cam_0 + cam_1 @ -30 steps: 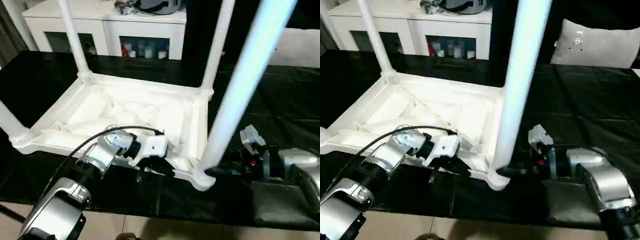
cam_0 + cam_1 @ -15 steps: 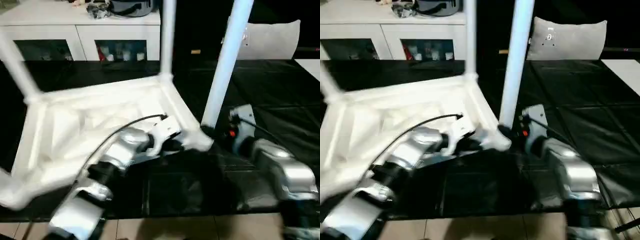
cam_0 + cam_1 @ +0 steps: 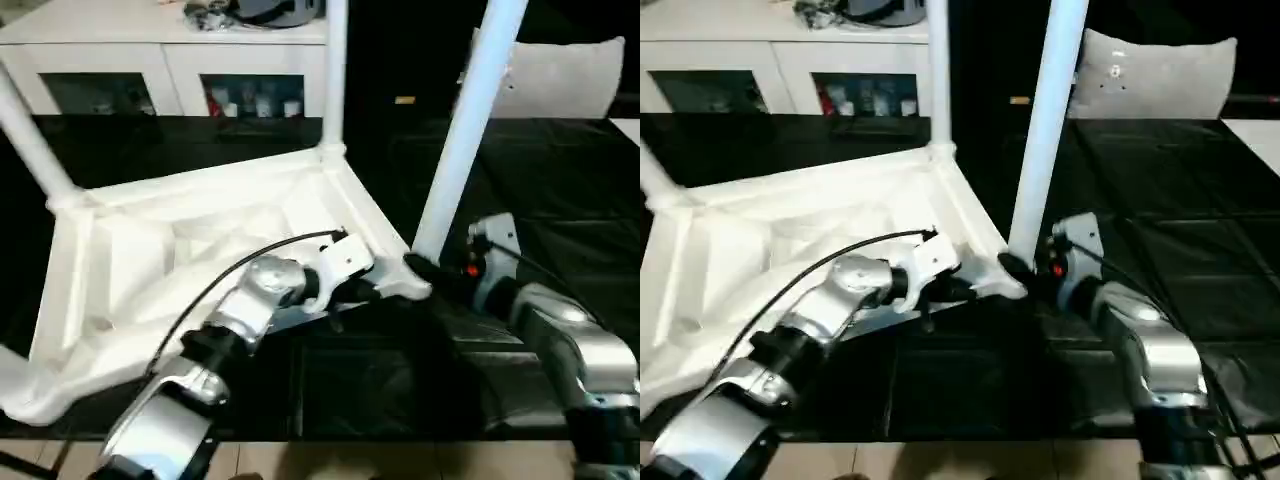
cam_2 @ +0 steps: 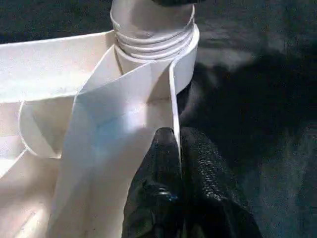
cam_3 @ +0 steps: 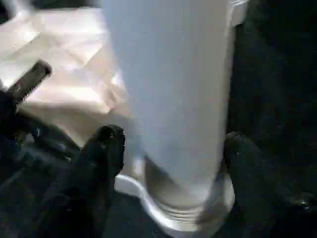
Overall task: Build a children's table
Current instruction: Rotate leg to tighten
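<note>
Left gripper [image 4: 176, 148]: fingers pressed together, pinching the thin side rim of the children's table [image 3: 200, 250] between them, just short of the near corner socket [image 4: 153, 44]. In the head view it sits at the table's near edge, the silver left forearm [image 3: 235, 325] trailing back toward the robot with a black cable [image 3: 240, 265] looping over it.

Right gripper [image 5: 173, 163]: fingers spread, one each side of the near leg [image 3: 465, 130], low down where the leg enters that same socket. A gap shows between one pad and the tube, so it is not clamped; whether a pad touches the leg, cannot tell. The left gripper's dark body shows just past the right gripper's one finger [image 5: 101, 158].

The table lies upside down on the black-covered worktable [image 3: 560, 190], ribbed underside up, skewed so one corner points between the two grippers. Beyond the grippers a second leg [image 3: 335, 75] stands upright at the far corner. Off to the left gripper's outer side, a third leg [image 3: 30, 140] rises tilted from the left corner, and a fourth socket [image 3: 25, 385] sits near the robot at the picture's left edge.

Well beyond the table: a white cabinet [image 3: 160, 60] with glass doors and clutter on top. Beyond the right gripper, a grey cushion [image 3: 1155, 75].
</note>
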Controlling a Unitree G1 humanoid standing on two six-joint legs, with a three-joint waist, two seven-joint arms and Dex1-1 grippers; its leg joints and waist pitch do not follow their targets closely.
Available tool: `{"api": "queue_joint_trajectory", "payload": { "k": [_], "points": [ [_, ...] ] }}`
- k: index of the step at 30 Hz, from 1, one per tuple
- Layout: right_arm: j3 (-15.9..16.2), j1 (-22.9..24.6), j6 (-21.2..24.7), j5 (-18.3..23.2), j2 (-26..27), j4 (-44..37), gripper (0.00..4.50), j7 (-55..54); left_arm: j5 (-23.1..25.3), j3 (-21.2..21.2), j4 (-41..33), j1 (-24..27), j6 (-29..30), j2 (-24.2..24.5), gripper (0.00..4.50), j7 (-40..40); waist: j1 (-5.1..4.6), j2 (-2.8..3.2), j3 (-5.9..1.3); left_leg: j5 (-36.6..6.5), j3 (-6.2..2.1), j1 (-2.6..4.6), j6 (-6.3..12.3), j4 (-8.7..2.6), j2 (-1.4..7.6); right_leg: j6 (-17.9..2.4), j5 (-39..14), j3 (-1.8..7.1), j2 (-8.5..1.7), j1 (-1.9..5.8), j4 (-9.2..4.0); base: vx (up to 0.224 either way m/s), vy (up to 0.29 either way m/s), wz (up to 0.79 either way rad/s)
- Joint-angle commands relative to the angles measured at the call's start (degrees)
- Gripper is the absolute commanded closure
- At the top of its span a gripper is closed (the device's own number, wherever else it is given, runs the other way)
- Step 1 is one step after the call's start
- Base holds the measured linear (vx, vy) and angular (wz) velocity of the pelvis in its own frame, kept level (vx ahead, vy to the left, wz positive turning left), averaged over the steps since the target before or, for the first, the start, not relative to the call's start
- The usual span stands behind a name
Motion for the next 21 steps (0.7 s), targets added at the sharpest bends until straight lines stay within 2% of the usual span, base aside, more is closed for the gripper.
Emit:
{"api": "queue_joint_trajectory", "payload": {
  "k": [1, 2, 4, 7, 11, 12, 13, 16, 17, 19, 21],
  "points": [
    [2.09, 0.92, -4.19, 0.23, -3.96, -2.24, 0.77, 8.93, -2.13, -2.06, -3.31, 0.22, -5.31, 1.70, 4.50, -8.45, 0.63, -1.08, -3.61, -6.34, -1.35, 0.18, 5.44, -3.62, 4.14, -4.07, -18.46, 4.64, -5.85, 3.48, -4.26, 0.000, 0.000, 0.00],
    [3.01, 1.27, -5.54, 0.05, -5.66, -2.34, 0.67, 11.82, -1.98, -2.89, -3.39, 0.29, -6.26, 2.69, 4.50, -10.53, 0.68, -1.28, -3.59, -6.46, -1.42, 0.19, 5.33, -3.73, 4.33, -3.88, -18.75, 4.69, -5.86, 3.44, -4.22, 0.000, 0.000, 0.00],
    [3.86, 1.52, -6.79, -0.20, -7.00, -2.20, 0.67, 14.18, -1.59, -3.69, -3.07, 0.19, -7.60, 3.51, 4.50, -11.99, 1.06, -1.23, -3.57, -6.77, -1.40, 0.42, 5.02, -3.77, 4.48, -3.85, -19.30, 4.68, -5.78, 3.16, -4.31, 0.000, 0.000, 0.00],
    [5.47, 1.95, -7.40, 1.71, -9.89, -2.13, 0.67, 21.47, -0.93, -5.09, -2.06, -0.29, -9.93, 5.24, 4.50, -15.66, 1.71, -1.13, -3.65, -6.56, -1.43, 0.50, 5.05, -3.73, 4.79, -5.07, -17.34, 4.79, -5.83, 3.11, -3.88, 0.000, 0.000, 0.00],
    [6.11, 1.91, -8.79, 2.85, -11.12, -2.16, 1.01, 25.52, -0.97, -5.82, -1.70, -0.59, -11.71, 6.15, 4.50, -18.79, 2.48, -1.31, -3.77, -5.68, -1.38, 0.30, 5.40, -3.64, 4.78, -5.43, -16.24, 4.90, -6.05, 3.27, -3.57, 0.000, 0.000, 0.00],
    [6.67, 1.63, -8.65, 4.16, -12.12, -1.97, 1.04, 28.84, -1.50, -6.73, -2.32, -0.50, -12.48, 7.28, 4.50, -22.82, 2.66, -1.33, -3.71, -5.49, -1.35, 0.36, 5.22, -3.67, 4.78, -5.38, -16.58, 4.92, -6.04, 3.15, -3.58, 0.000, 0.000, 0.00],
    [6.67, 1.63, -8.65, 4.16, -12.12, -1.97, 1.21, 28.84, -1.50, -6.73, -2.32, -0.50, -12.48, 7.28, 4.50, -22.82, 2.89, -1.61, -3.78, -5.29, -1.31, 0.25, 5.46, -3.63, 4.66, -5.10, -17.06, 4.89, -6.01, 3.35, -3.48, 0.000, 0.000, 0.00],
    [7.81, 1.44, -8.44, 4.72, -13.15, -1.75, 1.42, 32.14, -1.56, -7.48, -2.46, -0.63, -13.49, 8.15, 4.50, -25.12, 2.98, -1.41, -3.71, -5.41, -1.43, 0.34, 5.37, -3.70, 4.90, -5.11, -17.48, 4.82, -5.97, 3.14, -3.54, 0.000, 0.000, 0.00],
    [9.20, 1.45, -8.46, 4.59, -13.97, -1.62, 1.47, 34.38, -1.44, -7.85, -2.02, -0.89, -14.33, 8.56, 4.50, -26.03, 2.99, -1.42, -3.71, -5.80, -1.45, 0.33, 5.08, -3.71, 4.89, -5.09, -17.79, 4.78, -6.00, 3.17, -3.60, 0.000, 0.000, 0.00],
    [10.11, 1.58, -8.47, 4.31, -14.50, -1.67, 1.78, 35.45, -1.41, -7.93, -1.77, -1.00, -14.63, 8.70, 4.50, -26.31, 3.01, -1.49, -3.69, -6.02, -1.41, 0.32, 4.74, -3.72, 4.82, -4.98, -18.31, 4.81, -6.03, 3.18, -3.71, 0.000, 0.000, 0.00],
    [10.83, 1.65, -8.41, 4.18, -14.85, -1.37, 1.87, 36.53, -1.37, -7.89, -1.47, -1.08, -14.93, 8.78, 4.50, -26.45, 3.05, -1.60, -3.67, -6.04, -1.38, 0.33, 4.49, -3.74, 4.75, -4.62, -19.04, 4.80, -5.99, 3.20, -3.77, 0.000, 0.000, 0.00]
  ]
}}
